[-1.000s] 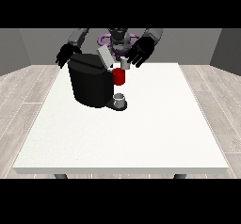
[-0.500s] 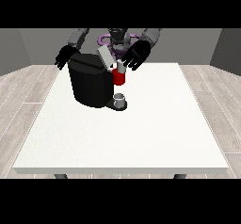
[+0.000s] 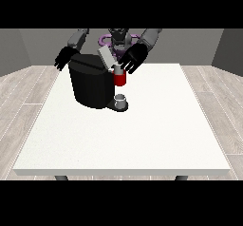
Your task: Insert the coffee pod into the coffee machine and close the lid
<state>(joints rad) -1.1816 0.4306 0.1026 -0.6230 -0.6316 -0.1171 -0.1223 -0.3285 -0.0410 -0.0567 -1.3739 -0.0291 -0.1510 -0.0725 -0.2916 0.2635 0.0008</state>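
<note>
Right now the black coffee machine (image 3: pixel 90 85) is standing on the white tabletop (image 3: pixel 142 130), toward its far left part, with its grey lid (image 3: pixel 107 59) tilting up. The hand at the view's right (image 3: pixel 133 59) is holding the grey pod with its fingertips and lowering it into a red thing at the machine (image 3: pixel 119 79). The hand at the view's left (image 3: pixel 64 59) is hanging open behind the machine's corner. A small grey cup (image 3: pixel 121 100) is sitting on the machine's base. The pod itself is showing plainly.

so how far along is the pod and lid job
Done: the pod has been brought to the machine. In hand: the robot hand at the view's right is lowering the pod into the red thing at the machine, beside the raised lid. Left: closing the lid on the coffee machine.
</note>
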